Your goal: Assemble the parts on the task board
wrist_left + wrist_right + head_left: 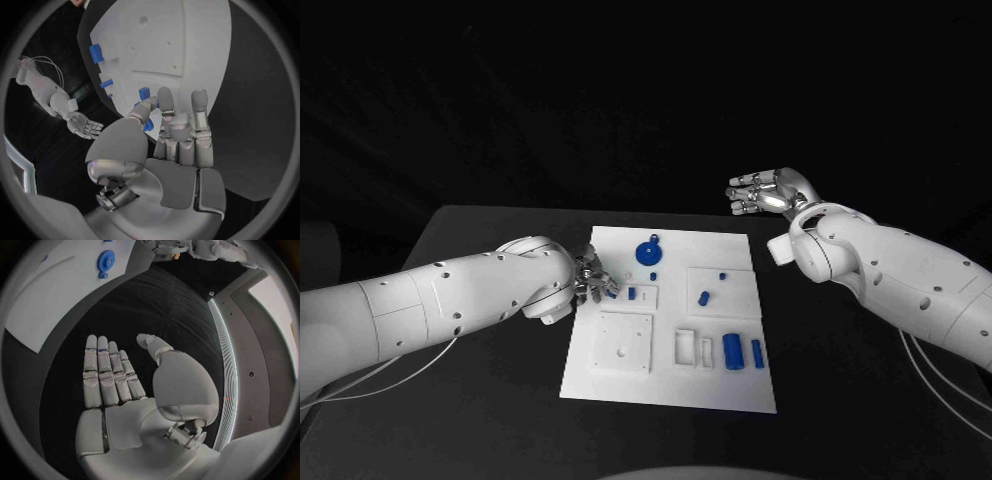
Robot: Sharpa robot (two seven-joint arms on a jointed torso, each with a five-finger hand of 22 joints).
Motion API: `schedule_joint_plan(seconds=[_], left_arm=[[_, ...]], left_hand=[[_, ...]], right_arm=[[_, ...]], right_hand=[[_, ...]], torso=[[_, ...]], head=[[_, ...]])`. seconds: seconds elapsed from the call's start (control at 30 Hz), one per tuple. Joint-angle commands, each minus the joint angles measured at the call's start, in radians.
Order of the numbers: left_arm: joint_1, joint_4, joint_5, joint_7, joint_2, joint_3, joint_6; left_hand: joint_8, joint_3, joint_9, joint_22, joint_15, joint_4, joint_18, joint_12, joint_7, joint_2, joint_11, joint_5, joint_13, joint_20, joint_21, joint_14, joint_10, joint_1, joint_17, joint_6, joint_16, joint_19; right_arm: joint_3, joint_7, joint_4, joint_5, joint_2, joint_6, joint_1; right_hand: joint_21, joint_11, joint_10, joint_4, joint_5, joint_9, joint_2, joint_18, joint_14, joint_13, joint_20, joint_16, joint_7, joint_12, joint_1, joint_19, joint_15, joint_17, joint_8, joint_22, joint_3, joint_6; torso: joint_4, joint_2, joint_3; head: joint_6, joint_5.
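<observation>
- Nearest us, well in from the near edge of the table (488, 225), the white board (672, 385) begins; we see its long axis run away from us, toward the far side.
- On the board's near half stand two blue bars (733, 352) and (756, 351), side by side and just apart, each with its long axis pointing near to far, in line with the board.
- Beside them toward the left sits a raised white square block (625, 341), and between it and the bars a small white frame (684, 346).
- Further up we find a short blue peg (705, 296) on a second white block, slightly tilted, with a tiny blue piece (721, 273) just beyond it.
- Our left hand (589, 278) rests at the board's left edge, fingers reaching onto it by a small blue piece (635, 294). In the wrist picture the fingers (199, 107) curl in over the board while the thumb closes on a blue piece (148, 125); we cannot tell whether it is truly grasped.
- Beyond that, a blue gear (648, 250) lies flat on the board's far half, its short stem pointing away from us.
- Farthest, our right hand (769, 191) hangs beyond the board's far right corner, well apart from every piece, released and holding nothing, its fingers (100, 370) straight and side by side.
</observation>
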Motion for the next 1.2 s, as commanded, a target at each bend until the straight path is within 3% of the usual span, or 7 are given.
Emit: schedule_joint_plan(seconds=[0.03,0.6,1.03,1.2], left_arm=[[-0.007,0.002,-0.007,-0.008,0.0,-0.005,0.032],[-0.008,0.001,-0.014,-0.009,-0.002,-0.004,0.035],[-0.008,-0.004,-0.042,-0.034,0.005,-0.004,0.084],[-0.008,-0.008,-0.045,-0.036,0.008,-0.004,0.089]], left_hand=[[0.004,0.008,0.229,0.018,-0.004,-0.003,0.006,0.007,-0.087,0.018,-0.014,0.0,0.0,0.004,0.003,0.005,0.046,0.01,-0.001,0.091,0.003,-0.005],[0.003,0.008,0.229,0.018,-0.004,-0.005,0.006,0.008,-0.087,0.018,-0.014,0.0,0.0,0.004,0.005,0.005,0.046,0.012,0.0,0.092,0.005,-0.005],[0.002,0.007,0.229,0.019,-0.005,-0.008,0.004,0.013,-0.088,0.017,-0.014,0.001,0.001,0.001,0.012,0.005,0.046,0.011,0.0,0.094,0.011,-0.004],[0.011,-0.001,0.239,0.018,-0.005,0.005,0.003,0.027,-0.092,0.023,-0.015,-0.017,0.008,0.003,0.015,0.007,0.046,0.004,0.014,0.102,0.025,-0.006]], right_arm=[[0.001,0.005,0.001,-0.006,0.0,0.015,-0.001],[0.001,0.002,0.001,-0.007,-0.004,0.024,-0.002],[0.001,0.001,-0.001,-0.007,-0.003,0.028,-0.003],[0.001,0.0,-0.001,-0.007,-0.004,0.029,-0.003]], right_hand=[[-0.002,0.0,-0.004,0.001,0.004,-0.001,0.012,0.011,-0.002,-0.001,-0.001,-0.003,0.001,-0.005,0.0,-0.009,0.003,-0.001,-0.003,-0.001,-0.005,-0.008],[-0.002,0.0,-0.004,0.001,0.005,-0.001,0.012,0.01,-0.002,-0.001,-0.001,-0.003,0.001,-0.005,0.001,-0.011,0.003,-0.001,-0.003,-0.001,-0.006,-0.007],[-0.002,0.001,-0.005,0.001,0.005,-0.001,0.012,0.01,-0.003,-0.001,0.0,-0.003,0.001,-0.005,0.001,-0.012,0.003,-0.001,-0.003,-0.001,-0.008,-0.007],[-0.002,0.001,-0.005,0.001,0.005,-0.001,0.012,0.01,-0.003,-0.001,0.0,-0.003,0.001,-0.005,0.001,-0.012,0.003,-0.001,-0.003,-0.001,-0.008,-0.007]], torso=[[-0.0002,0.0,-0.0001],[0.0006,0.0,-0.0003],[0.0,0.0,-0.0003],[-0.0003,0.0,-0.0001]], head=[[-0.001,0.0],[-0.001,0.001],[-0.003,0.0],[-0.003,0.001]])
